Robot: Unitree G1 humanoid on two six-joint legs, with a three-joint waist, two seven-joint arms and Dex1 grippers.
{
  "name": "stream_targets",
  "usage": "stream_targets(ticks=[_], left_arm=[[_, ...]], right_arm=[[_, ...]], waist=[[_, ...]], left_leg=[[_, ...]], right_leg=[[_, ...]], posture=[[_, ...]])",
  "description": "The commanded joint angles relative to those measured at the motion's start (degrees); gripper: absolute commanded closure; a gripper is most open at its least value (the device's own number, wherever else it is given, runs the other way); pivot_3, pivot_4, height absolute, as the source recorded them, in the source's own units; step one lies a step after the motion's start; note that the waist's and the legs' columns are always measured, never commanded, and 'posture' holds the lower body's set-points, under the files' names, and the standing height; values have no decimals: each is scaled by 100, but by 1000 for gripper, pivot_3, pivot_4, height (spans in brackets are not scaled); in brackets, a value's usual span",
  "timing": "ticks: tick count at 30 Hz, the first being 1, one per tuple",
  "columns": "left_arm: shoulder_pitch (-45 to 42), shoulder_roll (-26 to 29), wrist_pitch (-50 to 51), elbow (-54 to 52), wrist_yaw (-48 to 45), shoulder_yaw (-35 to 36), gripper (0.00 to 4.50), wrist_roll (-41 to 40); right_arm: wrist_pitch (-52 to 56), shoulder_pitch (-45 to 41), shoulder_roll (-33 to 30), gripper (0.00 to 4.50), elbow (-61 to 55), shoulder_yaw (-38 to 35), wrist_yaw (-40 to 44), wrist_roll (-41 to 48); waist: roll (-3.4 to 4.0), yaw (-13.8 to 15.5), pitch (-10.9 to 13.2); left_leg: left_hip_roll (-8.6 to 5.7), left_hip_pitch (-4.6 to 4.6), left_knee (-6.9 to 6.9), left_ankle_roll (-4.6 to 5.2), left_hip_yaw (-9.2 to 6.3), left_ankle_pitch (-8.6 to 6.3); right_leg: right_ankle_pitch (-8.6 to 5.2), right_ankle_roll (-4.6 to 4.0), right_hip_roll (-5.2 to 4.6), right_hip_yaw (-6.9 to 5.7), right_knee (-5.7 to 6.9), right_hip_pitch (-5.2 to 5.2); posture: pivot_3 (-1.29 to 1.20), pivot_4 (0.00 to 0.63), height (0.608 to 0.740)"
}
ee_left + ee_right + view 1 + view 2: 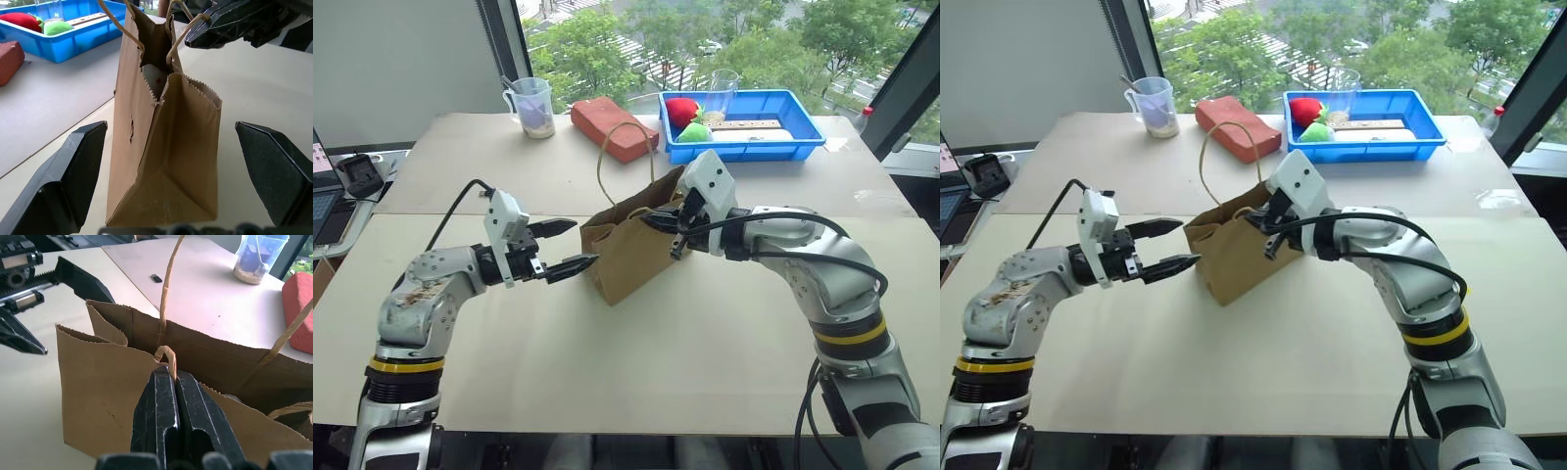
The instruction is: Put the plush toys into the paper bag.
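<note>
The brown paper bag point(628, 250) stands upright at mid-table with its mouth open. Inside it, the left wrist view shows a pale rounded plush toy point(154, 79) down in the opening. My right gripper point(171, 377) is shut on the bag's near rim, where a twine handle point(165, 353) loops out above the fingertips, and it holds that side up. My left gripper point(583, 243) hovers just left of the bag, level, fingers spread wide with nothing between them. In the left wrist view the bag stands between its fingers point(68, 171) without touching them.
At the back right sits a blue bin point(803, 137) with red and green rounded items point(687, 119) and a wooden piece. A reddish-brown block point(612, 127) lies behind the bag. A plastic measuring cup point(533, 106) stands back left. A laptop point(325, 181) sits off the left edge.
</note>
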Motion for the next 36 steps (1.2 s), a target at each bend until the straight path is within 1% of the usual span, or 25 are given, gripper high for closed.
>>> stream_targets(ticks=[1,4,8,11,13,17,19,21,25,28,31,34,36], left_arm=[[-113,-377,-500,232,311,-258,13,256],[-101,-602,-775,392,405,-449,13,419],[-191,-868,-1411,898,718,-609,13,867],[-239,-1006,-1593,1030,779,-629,819,905],[-263,-1049,-1663,1076,777,-646,1654,918],[-291,-1072,-1742,1162,723,-671,3627,908],[-343,-1081,-1760,1231,694,-677,4481,889],[-385,-1091,-1770,1280,665,-679,4481,876],[-543,-1092,-1808,1443,554,-700,4500,879],[-761,-1030,-1812,1688,494,-688,4500,936],[-996,-911,-1716,1873,239,-657,4500,831],[-1247,-739,-1574,2070,-284,-654,4500,634],[-1442,-602,-1551,2275,-784,-695,4500,530]], right_arm=[[-15,-173,42,4500,-179,-81,-9,4],[9,-173,55,4500,-202,-73,-23,1],[41,-170,50,4500,-233,-74,-38,-5],[72,-168,28,4500,-264,-83,-45,-5],[90,-157,3,4500,-285,-90,-49,-9],[131,-114,-23,4500,-342,-114,-71,-2],[147,-94,-40,4500,-366,-127,-79,-3],[141,-78,-61,4500,-379,-126,-91,-24],[111,-29,-187,3187,-468,-225,-32,4],[336,-89,-477,2135,-784,-656,149,364],[912,-354,-631,1142,-1080,-1385,237,1142],[1482,-773,-879,73,-1170,-2103,340,1969],[1892,-1028,-1241,32,-1034,-2471,507,2477]], waist=[[0,4,0],[0,1,0],[0,-4,0],[-1,-6,0],[0,-7,0],[-1,-2,0],[-1,-3,0],[0,-3,0],[-1,2,0],[-1,22,0],[-1,18,0],[-1,8,0],[-1,5,0]], left_leg=[[0,0,0,0,0,0],[0,-1,1,0,0,0],[0,0,0,0,0,0],[-1,0,1,0,0,0],[0,0,1,0,0,0],[-1,-1,1,0,0,0],[-1,-1,1,0,0,0],[-1,-1,1,0,0,0],[-1,-1,1,0,0,0],[-1,-3,1,0,0,0],[-1,-6,1,0,0,0],[-1,-5,0,0,0,0],[-1,-5,-2,1,0,0]], right_leg=[[0,0,0,0,-1,0],[0,-1,0,0,0,0],[1,-1,0,0,-4,0],[1,-1,0,0,-4,0],[1,-1,0,0,-3,-1],[1,-1,-1,0,-2,0],[1,-1,0,0,-3,0],[0,-1,0,0,-3,0],[0,-1,0,0,-4,0],[0,-1,0,-1,-4,0],[1,-1,0,-1,-4,0],[0,-1,0,-1,-3,0],[0,-1,0,-2,-4,0]], posture=[[0,150,740],[0,150,740],[0,150,740],[0,150,740],[0,150,740],[0,150,740],[0,150,740],[0,150,740],[0,150,740],[0,150,740],[0,150,740],[0,150,740],[0,150,740]])
